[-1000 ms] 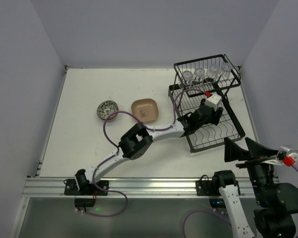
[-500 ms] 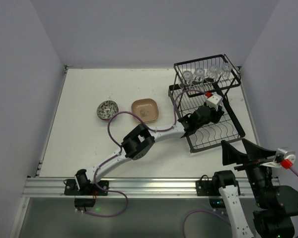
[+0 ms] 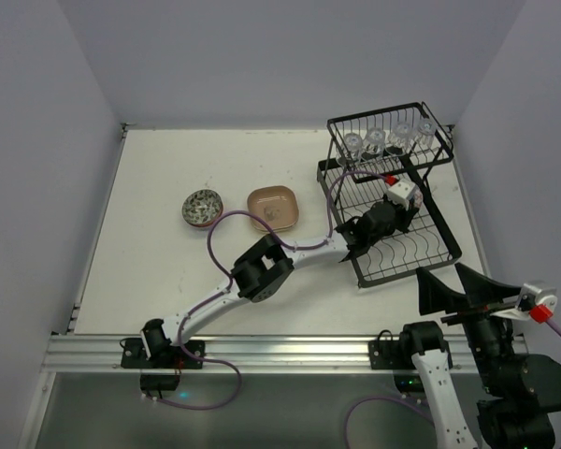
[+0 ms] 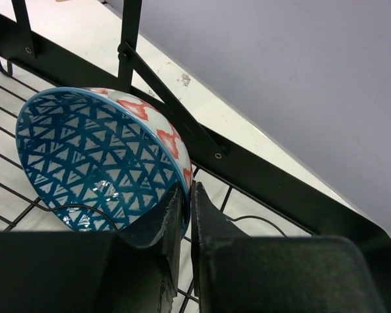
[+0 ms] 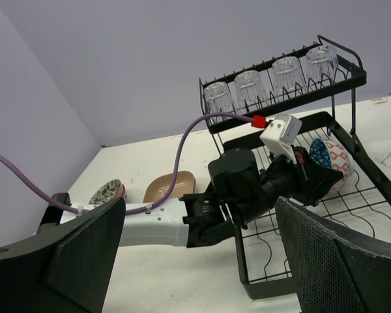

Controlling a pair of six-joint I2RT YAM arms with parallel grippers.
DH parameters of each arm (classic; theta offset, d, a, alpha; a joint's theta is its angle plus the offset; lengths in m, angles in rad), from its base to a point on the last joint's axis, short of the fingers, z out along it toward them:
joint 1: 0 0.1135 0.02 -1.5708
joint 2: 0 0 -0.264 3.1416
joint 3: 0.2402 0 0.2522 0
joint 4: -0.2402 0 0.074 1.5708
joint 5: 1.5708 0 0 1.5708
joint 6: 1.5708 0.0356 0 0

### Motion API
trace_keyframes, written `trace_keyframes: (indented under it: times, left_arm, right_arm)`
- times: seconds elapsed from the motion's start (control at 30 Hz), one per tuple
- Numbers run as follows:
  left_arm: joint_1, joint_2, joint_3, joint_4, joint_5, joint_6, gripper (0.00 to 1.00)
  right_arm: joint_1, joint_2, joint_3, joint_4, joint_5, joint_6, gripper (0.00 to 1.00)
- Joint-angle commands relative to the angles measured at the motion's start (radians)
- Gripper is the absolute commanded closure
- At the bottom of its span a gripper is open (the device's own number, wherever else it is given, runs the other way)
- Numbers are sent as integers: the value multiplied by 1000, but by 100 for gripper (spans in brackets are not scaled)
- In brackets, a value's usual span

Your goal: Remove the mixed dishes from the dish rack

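Note:
The black wire dish rack (image 3: pixel 362 279) stands at the table's right. Several clear glass cups (image 3: pixel 375 140) sit upside down in its upper basket (image 5: pixel 280 98). In the lower tray a bowl (image 4: pixel 98 156), blue triangles inside and red-and-white outside (image 5: pixel 335 160), leans on the wires. My left gripper (image 4: pixel 188 208) reaches into the tray (image 3: pixel 393 220) and is shut on this bowl's rim, one finger inside and one outside. My right gripper (image 5: pixel 201 215) is open and holds nothing, hovering near the table's front right edge (image 3: pixel 458 279), apart from the rack.
A tan-brown rounded-square plate (image 3: pixel 273 207) and a speckled bowl (image 3: pixel 202 207) lie on the white table left of the rack. The left arm (image 3: pixel 262 267) stretches diagonally across the middle, with a purple cable looping beside it. Walls close in the table's left, back and right sides.
The left gripper's jaws have closed onto the bowl's rim in the lower tray. The right gripper has sunk slightly and stays open.

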Motion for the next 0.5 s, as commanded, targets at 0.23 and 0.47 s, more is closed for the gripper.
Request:
trace_keyframes:
  times: [0.23, 0.47]
  left_arm:
    - [27, -50, -111, 160, 0, -158, 100]
    - [24, -90, -223, 302, 10, -219, 100]
  right_arm:
    - [11, -19, 1, 13, -14, -21, 1]
    - [17, -24, 13, 4, 0, -26, 1]
